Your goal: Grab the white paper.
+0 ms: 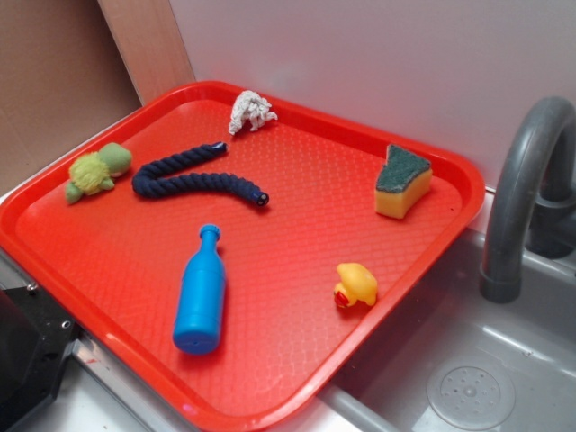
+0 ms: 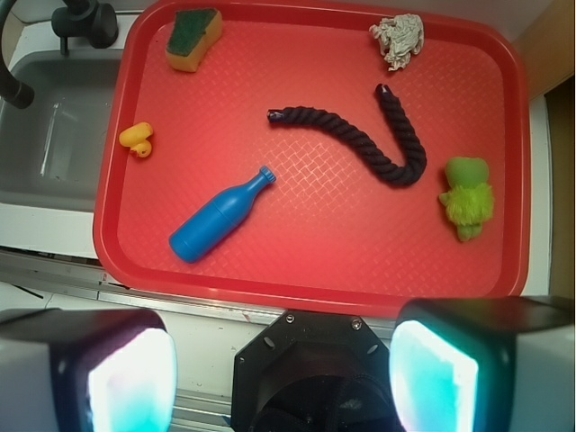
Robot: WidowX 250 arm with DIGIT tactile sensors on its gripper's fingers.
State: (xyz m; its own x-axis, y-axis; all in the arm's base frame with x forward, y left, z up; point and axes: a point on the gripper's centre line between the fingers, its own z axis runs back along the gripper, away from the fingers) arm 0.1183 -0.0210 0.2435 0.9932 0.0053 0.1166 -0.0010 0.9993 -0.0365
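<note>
The white paper [image 1: 251, 111] is a small crumpled off-white wad lying at the far edge of the red tray [image 1: 306, 369]. In the wrist view it lies at the tray's top right corner [image 2: 399, 39]. My gripper [image 2: 283, 378] is open, its two pads wide apart at the bottom of the wrist view, high above the counter in front of the tray's near rim [image 2: 297, 297]. It holds nothing and is far from the paper. The gripper does not show in the exterior view.
On the tray lie a blue bottle [image 1: 201, 293], a dark blue rope [image 1: 193, 180], a green plush turtle [image 1: 96, 171], a yellow-green sponge [image 1: 402, 182] and a yellow rubber duck [image 1: 356, 285]. A grey sink [image 1: 486, 378] with a faucet [image 1: 526, 180] is at the right. A black robot base [image 1: 27, 351] sits at the lower left.
</note>
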